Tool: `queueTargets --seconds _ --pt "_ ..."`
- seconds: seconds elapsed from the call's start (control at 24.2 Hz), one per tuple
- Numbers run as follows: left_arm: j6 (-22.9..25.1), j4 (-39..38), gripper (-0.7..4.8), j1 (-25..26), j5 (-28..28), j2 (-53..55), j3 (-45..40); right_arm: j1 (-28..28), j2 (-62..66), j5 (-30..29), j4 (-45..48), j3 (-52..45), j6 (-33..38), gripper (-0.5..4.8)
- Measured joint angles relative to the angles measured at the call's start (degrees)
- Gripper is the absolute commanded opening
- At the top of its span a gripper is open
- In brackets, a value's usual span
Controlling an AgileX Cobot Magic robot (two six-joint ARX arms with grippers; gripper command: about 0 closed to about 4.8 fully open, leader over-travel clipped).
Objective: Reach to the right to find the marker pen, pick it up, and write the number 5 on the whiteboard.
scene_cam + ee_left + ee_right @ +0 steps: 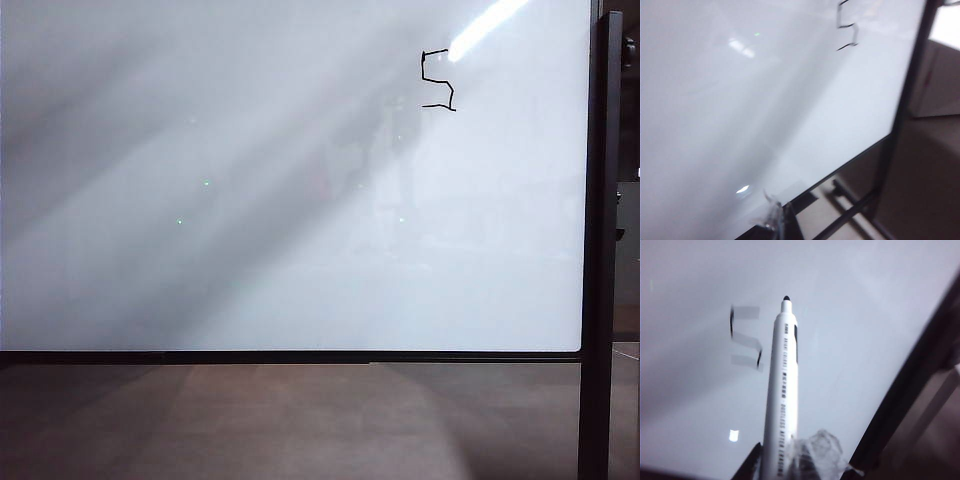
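Observation:
The whiteboard [250, 200] fills the exterior view, and neither gripper shows there. The number 5 [438, 80] stands in thin black lines near its upper right corner, beside a streak of glare. In the right wrist view my right gripper [781, 461] is shut on the marker pen [782, 390], a white barrel with its black tip pointing at the board a little away from the blurred number 5 [746, 337]. In the left wrist view my left gripper [782, 221] hangs by the board's lower frame, fingertips together with nothing between them, far from the number 5 [849, 32].
A dark upright post [600, 250] runs along the board's right edge. A thin black frame rail [300, 356] closes the bottom, with brown floor [300, 430] beneath. The stand's dark foot bars [855, 210] cross the floor near my left gripper.

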Motion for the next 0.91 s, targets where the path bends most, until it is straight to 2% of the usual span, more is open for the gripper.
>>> queueTargets --seconds 0.17,0.37,0.5,0.7,0.79,0.91 --pt "-1.07 0.55 -0.05 -0.28 3.19 0.0 0.0 0.07 -7.04 2.58 -1.55 0.09 0.37 -0.06" --pt "-1.2 3.39 -0.05 -2.84 3.93 0.0 0.0 -0.17 -16.2 5.62 -10.71 0.0 0.39 -0.06" --pt "-1.22 4.7 -0.05 -4.63 4.13 -0.02 0.0 -0.17 -21.2 5.7 -13.16 -0.92 0.39 -0.06" --pt "-3.17 1.33 -0.05 -7.17 -1.42 -4.07 -0.17 -0.13 -30.69 5.66 -16.63 -5.97 2.56 -0.06" --pt "-3.39 -1.11 -0.05 -7.13 -3.87 -8.98 -0.2 -0.13 -35.85 5.75 -18.34 -8.5 4.22 -0.06" --pt "-3.5 -2.54 -0.05 -6.86 -4.68 -16.04 -0.44 -0.13 -42.62 5.49 -18.32 -12.28 4.96 -0.06"
